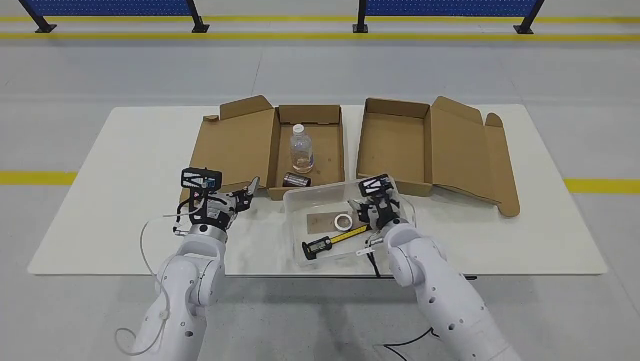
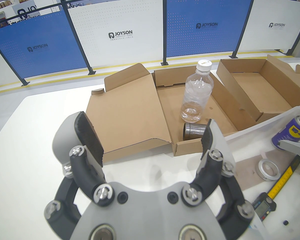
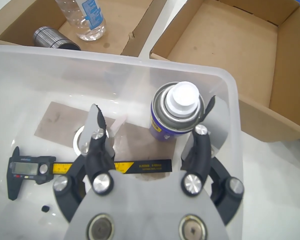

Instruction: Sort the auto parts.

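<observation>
Right wrist view looks down past the right tool (image 3: 154,107) into a clear plastic bin (image 3: 230,81). The tool's two fingers are spread wide, and an upright spray can (image 3: 176,111) stands between them, close against one finger and well apart from the other. Whether that nearer finger actually touches the can is hard to tell from this angle. Beside the tool, on the bin's floor, lie a metal ring (image 3: 77,141) and a digital calliper (image 3: 30,169).

Ahead of the tool, past the bin's far wall, two open cardboard boxes sit on the bench (image 2: 27,138). One box (image 3: 152,13) holds a water bottle (image 3: 87,8), standing, and a steel cylinder (image 3: 52,38) on its side. The other box (image 3: 227,33) holds nothing.

Left wrist view shows the left tool (image 2: 146,123) above the bench just outside the bin, its fingers also apart and holding nothing.

The step in hand looks like the pick of the spray can from the bin: the right tool is lined up around it but has not closed. The next move probably calls for centring the can between the fingers, closing on its body below the shoulder, lifting it straight up over the bin's rim, and carrying it forward to one of the boxes.
</observation>
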`<state>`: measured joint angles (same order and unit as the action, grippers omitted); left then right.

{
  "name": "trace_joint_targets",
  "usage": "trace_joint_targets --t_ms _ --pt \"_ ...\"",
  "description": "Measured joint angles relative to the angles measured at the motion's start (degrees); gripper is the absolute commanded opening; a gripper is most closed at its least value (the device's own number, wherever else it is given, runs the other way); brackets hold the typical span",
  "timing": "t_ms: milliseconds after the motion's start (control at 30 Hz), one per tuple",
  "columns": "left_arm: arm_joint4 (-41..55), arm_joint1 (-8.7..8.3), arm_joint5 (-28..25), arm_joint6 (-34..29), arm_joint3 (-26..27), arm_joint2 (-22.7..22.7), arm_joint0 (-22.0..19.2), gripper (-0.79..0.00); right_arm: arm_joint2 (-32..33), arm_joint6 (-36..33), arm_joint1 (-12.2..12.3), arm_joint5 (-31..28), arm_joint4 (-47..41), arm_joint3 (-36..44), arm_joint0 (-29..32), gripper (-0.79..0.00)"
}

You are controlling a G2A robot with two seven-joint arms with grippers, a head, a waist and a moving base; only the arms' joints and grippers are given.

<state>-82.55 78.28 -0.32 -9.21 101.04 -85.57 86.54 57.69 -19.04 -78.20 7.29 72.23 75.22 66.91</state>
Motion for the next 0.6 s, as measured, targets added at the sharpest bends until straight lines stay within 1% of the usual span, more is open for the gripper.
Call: trace_joint_targets --t_ms 233,300,333,367,400,433,467,500,533,600 --pt "0.0 0.0 0.0 0.0 0.0 0.0 0.0 0.0 -0.69 0.05 -0.64 -0.61 -0.6 -2.78 -1.62 -0.203" --pt "0.0 0.0 0.0 0.0 0.0 0.0 0.0 0.0 -0.9 0.02 -0.8 -0.83 -0.5 -3.45 -2.11 -0.24" --pt "0.0 0.0 0.0 0.0 0.0 0.0 0.0 0.0 -0.97 0.03 -0.87 -0.86 -0.47 -3.66 -2.27 -0.271" --pt "0.0 0.0 0.0 0.0 0.0 0.0 0.0 0.0 -1.02 0.05 -0.93 -0.9 -0.46 -3.84 -2.42 -0.345" --pt "0.0 0.0 0.0 0.0 0.0 0.0 0.0 0.0 -1.06 0.07 -1.01 -0.97 -0.47 -4.07 -2.6 -0.391" --pt "0.0 0.0 0.0 0.0 0.0 0.0 0.0 0.0 -1.08 0.09 -1.07 -1.06 -0.47 -4.25 -2.73 -0.406" --pt "0.0 0.0 0.0 0.0 0.0 0.0 0.0 0.0 -1.09 0.14 -1.11 -1.14 -0.47 -4.41 -2.85 -0.459" --pt "0.0 0.0 0.0 0.0 0.0 0.0 0.0 0.0 -1.09 0.24 -1.17 -1.23 -0.43 -4.63 -2.97 -0.483" --pt "0.0 0.0 0.0 0.0 0.0 0.0 0.0 0.0 -1.09 0.3 -1.21 -1.32 -0.4 -4.79 -3.04 -0.526" --pt "0.0 0.0 0.0 0.0 0.0 0.0 0.0 0.0 -1.07 0.42 -1.28 -1.64 -0.24 -5.17 -3.18 -0.659"
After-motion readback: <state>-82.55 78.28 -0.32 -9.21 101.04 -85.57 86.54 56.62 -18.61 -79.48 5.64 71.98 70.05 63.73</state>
